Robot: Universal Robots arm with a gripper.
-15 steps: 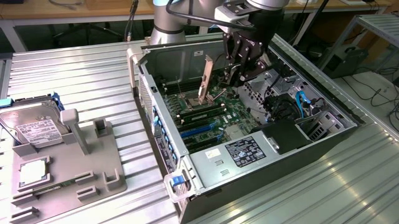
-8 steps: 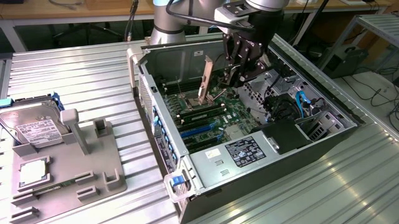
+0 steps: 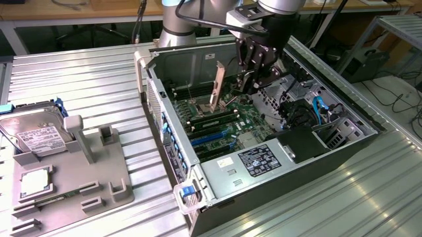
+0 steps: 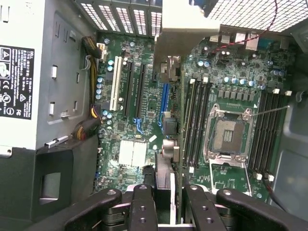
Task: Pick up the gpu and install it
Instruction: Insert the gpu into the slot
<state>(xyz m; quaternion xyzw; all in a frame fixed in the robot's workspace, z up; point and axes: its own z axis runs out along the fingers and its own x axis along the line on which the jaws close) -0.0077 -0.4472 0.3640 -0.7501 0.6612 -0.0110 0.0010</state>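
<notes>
The gpu [image 3: 216, 84] stands on edge inside the open computer case [image 3: 168, 128], its metal end bracket toward the case's rear wall. My gripper [image 3: 254, 85] reaches down from above and is shut on the card's upper edge. In the wrist view the gpu [image 4: 168, 127] shows edge-on, running from between my fingers [image 4: 142, 207] to its bracket [image 4: 185, 33]. It lies over the motherboard, between a blue expansion slot [image 4: 164, 98] and the memory sticks [image 4: 197, 120]. I cannot tell whether its lower edge touches a slot.
A grey fixture [image 3: 99, 168] at the exterior view's left holds a silver hard drive [image 3: 36, 133] and a square processor chip [image 3: 34, 181]. In the case sit the power supply [image 3: 260, 160], the bare processor socket [image 4: 231, 132] and blue cables [image 3: 319, 108].
</notes>
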